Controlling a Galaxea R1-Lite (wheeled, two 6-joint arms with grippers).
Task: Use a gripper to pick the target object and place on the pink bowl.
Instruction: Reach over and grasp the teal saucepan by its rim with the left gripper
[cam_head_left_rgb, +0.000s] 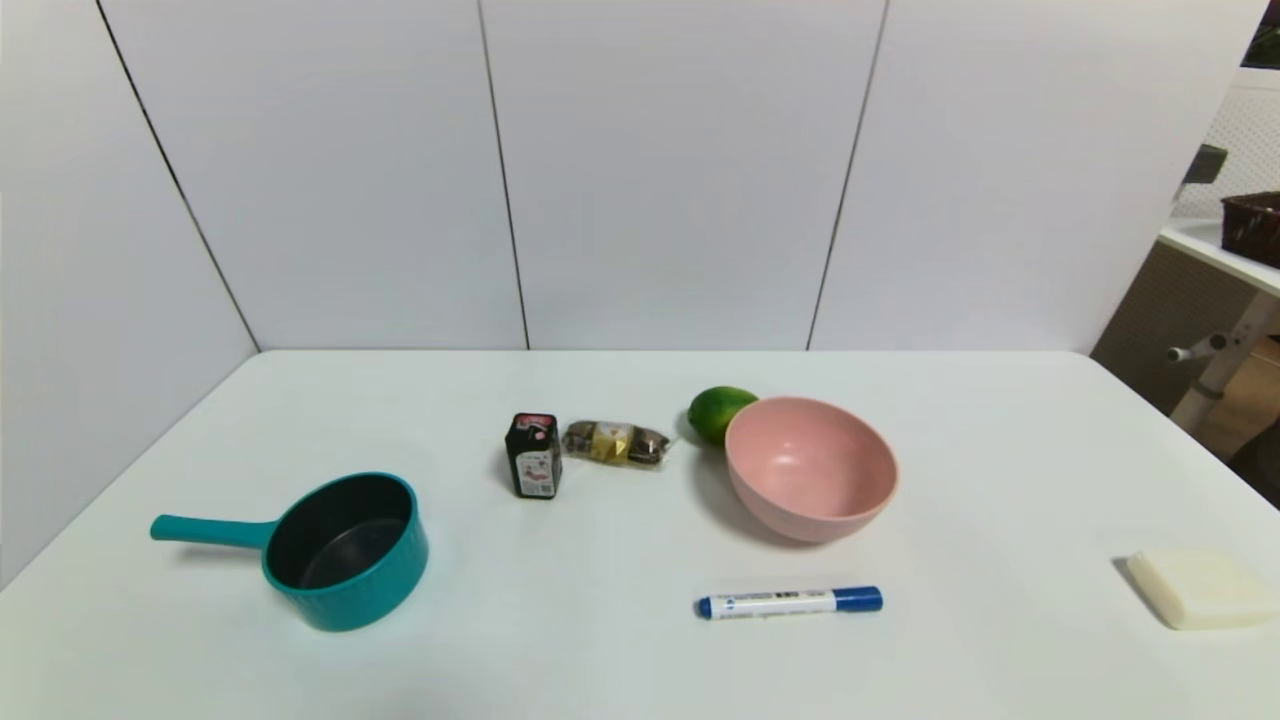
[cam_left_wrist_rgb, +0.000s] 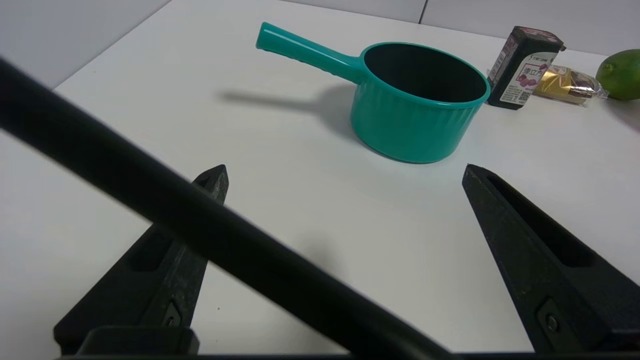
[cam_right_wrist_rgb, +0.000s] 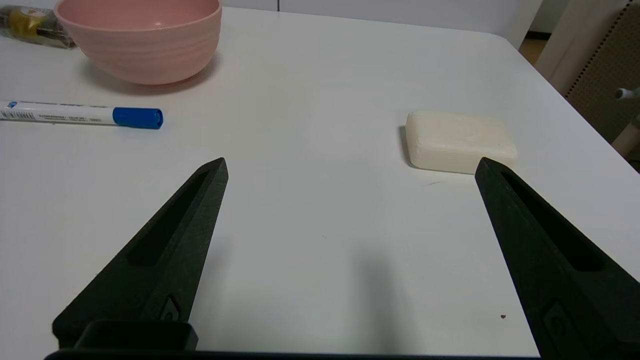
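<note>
With my black left hand (cam_left_wrist_rgb: 345, 170) spread wide and empty, I see the teal straight-handled saucepan (cam_head_left_rgb: 345, 550) at the head view's lower left, and a grip high on its flared wall could slip, tipping it before the round matte pink bowl (cam_head_left_rgb: 812, 470).

My fingers (cam_right_wrist_rgb: 175, 225) look matt black. I see glossy teal plastic on the saucepan (cam_left_wrist_rgb: 415, 122), smooth matt pink on the bowl (cam_head_left_rgb: 810, 470).
</note>
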